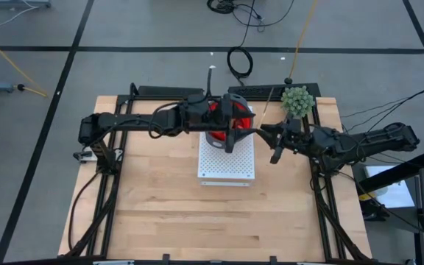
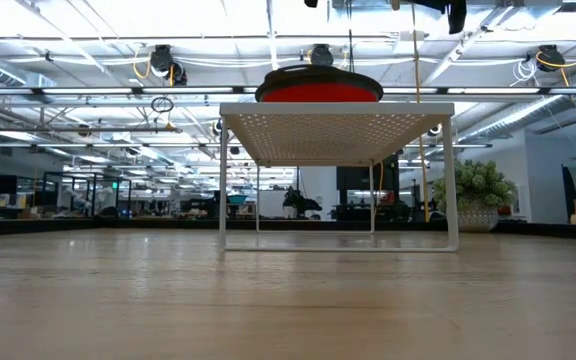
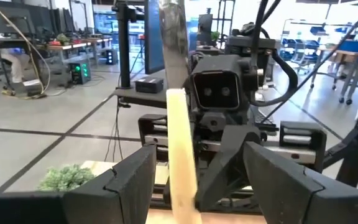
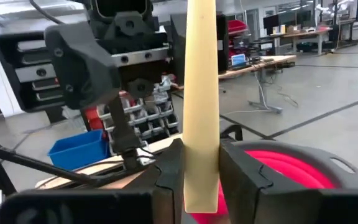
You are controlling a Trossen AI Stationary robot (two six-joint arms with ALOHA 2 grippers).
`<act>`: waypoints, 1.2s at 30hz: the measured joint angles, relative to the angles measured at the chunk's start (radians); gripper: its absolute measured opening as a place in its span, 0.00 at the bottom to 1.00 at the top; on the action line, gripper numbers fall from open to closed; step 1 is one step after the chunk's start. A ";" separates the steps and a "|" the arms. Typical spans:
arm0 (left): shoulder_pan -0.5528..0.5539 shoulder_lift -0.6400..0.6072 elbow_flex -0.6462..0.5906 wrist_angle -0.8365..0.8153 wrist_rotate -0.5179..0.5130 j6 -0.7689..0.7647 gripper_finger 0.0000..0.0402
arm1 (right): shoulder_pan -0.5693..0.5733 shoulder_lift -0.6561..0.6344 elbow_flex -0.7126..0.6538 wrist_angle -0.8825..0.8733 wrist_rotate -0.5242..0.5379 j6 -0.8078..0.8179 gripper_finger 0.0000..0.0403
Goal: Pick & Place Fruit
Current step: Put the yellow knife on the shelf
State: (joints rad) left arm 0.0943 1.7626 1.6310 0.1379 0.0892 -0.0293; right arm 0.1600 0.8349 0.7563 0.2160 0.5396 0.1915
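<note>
My right gripper (image 4: pixel 202 180) is shut on a knife with a cream handle (image 4: pixel 201 93). It holds the knife above the red bowl (image 1: pixel 245 118), which stands on the white perforated rack (image 1: pixel 227 168). My left gripper (image 3: pixel 197 186) faces it, open. The handle (image 3: pixel 182 155) and the steel blade (image 3: pixel 173 43) show upright between the left fingers, with a gap on each side. In the high view the two grippers meet over the bowl's right rim, the left (image 1: pixel 245 132) and the right (image 1: pixel 265 134). No fruit shows in any view, and the bowl's inside is partly hidden. My right gripper pinches the knife's cream handle near its butt end (image 4: pixel 201 186) between its two fingers. The fingers come level from the table's right side and lie across the handle. The knife stands about upright with its blade up, lifted clear above the bowl.
A green spiky ball plant in a pot (image 1: pixel 297 100) stands at the table's far right, close behind my right arm. The rack (image 2: pixel 338 125) stands on thin legs with open space beneath. Bare wooden tabletop (image 1: pixel 197 221) lies toward the near edge.
</note>
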 joint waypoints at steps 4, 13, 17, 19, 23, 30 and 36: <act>0.000 0.000 0.000 -0.001 0.014 0.002 0.61 | 0.000 0.008 0.000 0.019 -0.019 0.007 0.17; 0.000 0.000 0.000 -0.006 0.048 0.001 0.61 | 0.000 0.064 0.000 0.072 -0.073 0.017 0.17; 0.000 0.000 0.000 -0.011 0.079 0.001 0.61 | 0.000 0.084 0.000 0.103 -0.075 0.032 0.18; 0.000 0.000 0.000 -0.020 0.098 0.001 0.61 | 0.000 0.092 0.000 0.120 -0.104 0.032 0.17; 0.000 0.000 0.000 -0.034 0.141 0.029 0.61 | 0.000 0.100 0.000 0.130 -0.126 0.039 0.17; 0.007 0.000 0.000 -0.047 0.209 0.030 0.61 | -0.001 0.101 0.000 0.147 -0.176 0.058 0.17; 0.009 0.000 0.000 -0.046 0.235 0.027 0.61 | 0.000 0.101 0.000 0.161 -0.205 0.059 0.18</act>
State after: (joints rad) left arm 0.1032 1.7626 1.6310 0.0916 0.3241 -0.0025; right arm 0.1600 0.9360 0.7563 0.3773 0.3349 0.2501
